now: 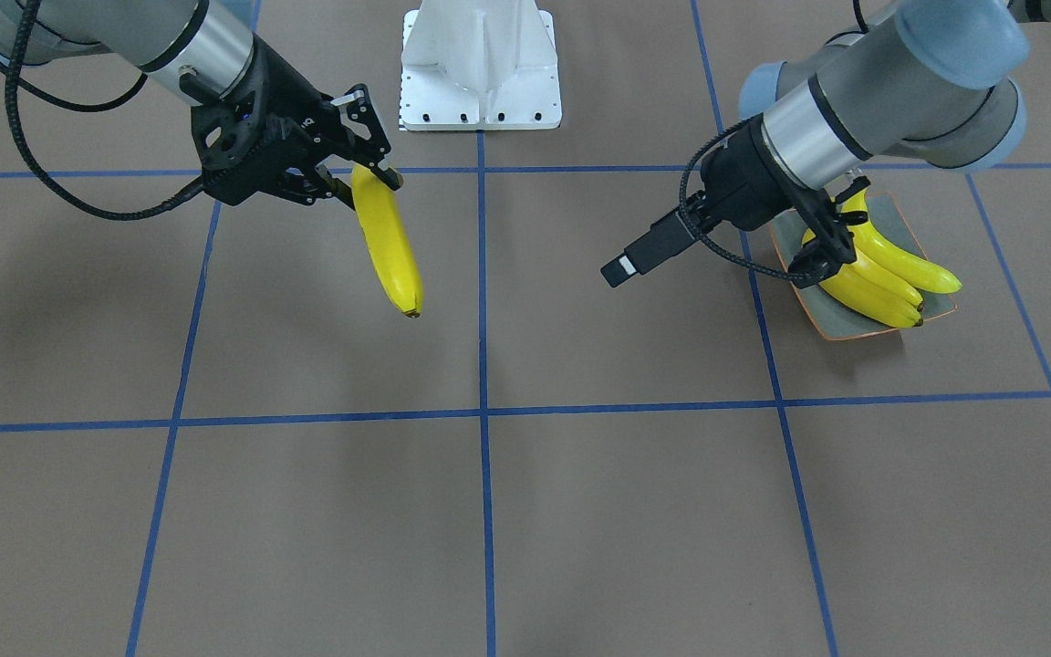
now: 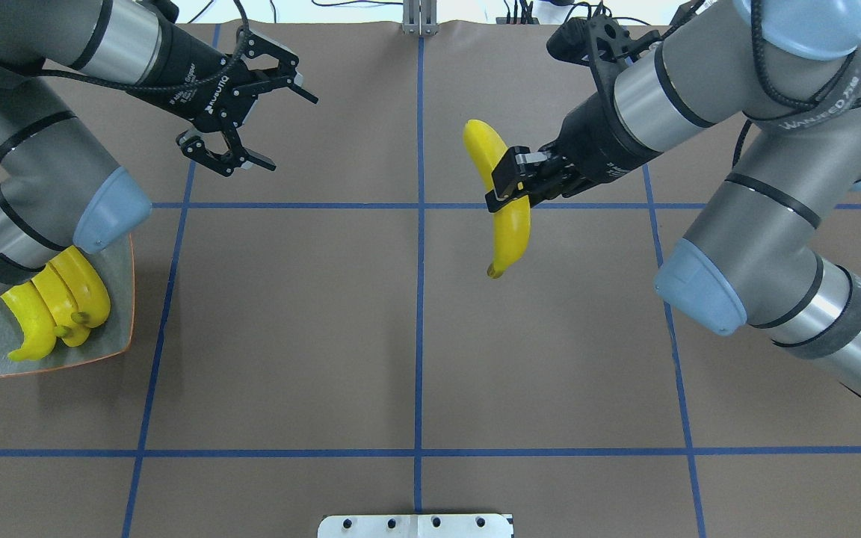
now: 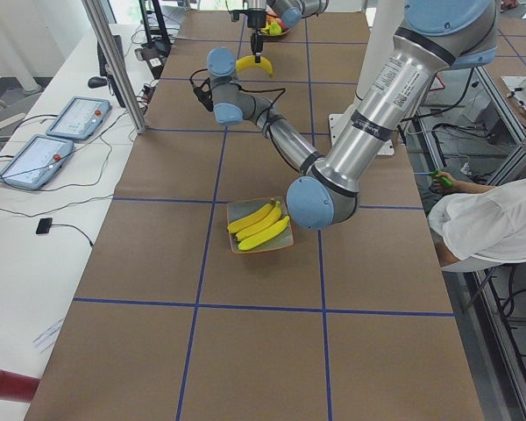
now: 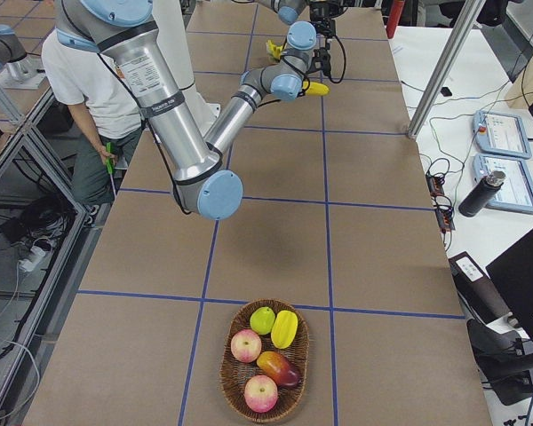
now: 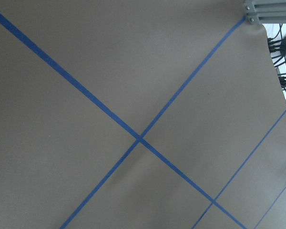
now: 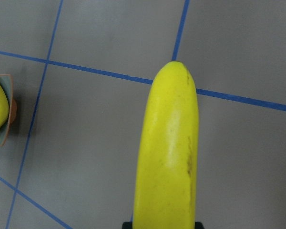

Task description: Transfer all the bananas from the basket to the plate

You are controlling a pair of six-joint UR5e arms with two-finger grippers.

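**Fourth banana in mid-carry, receiver waiting**

Closest to my right wrist camera is the banana, filling the lower middle of that view. My right hand is clamped across its middle, which I judge keeps it balanced. It hangs clear above the bench, just right of the centre line, with its dark tip pointing away from me.

My left hand hovers over the bench, a little left of the centre line. Its fingers are spread wide, it holds nothing, and it faces toward the fruit. I read that as a pose for receiving a hand-over, because the plate sits at the near left, on the side my left arm serves.

Three bananas lie side by side on the plate, curved the same way, so there is room beside them for one more. My left elbow hangs over part of the plate.

The basket stands well apart at the far right end of the bench. It holds other fruit, and I can make out no banana in it. I take this carry to be the last one.
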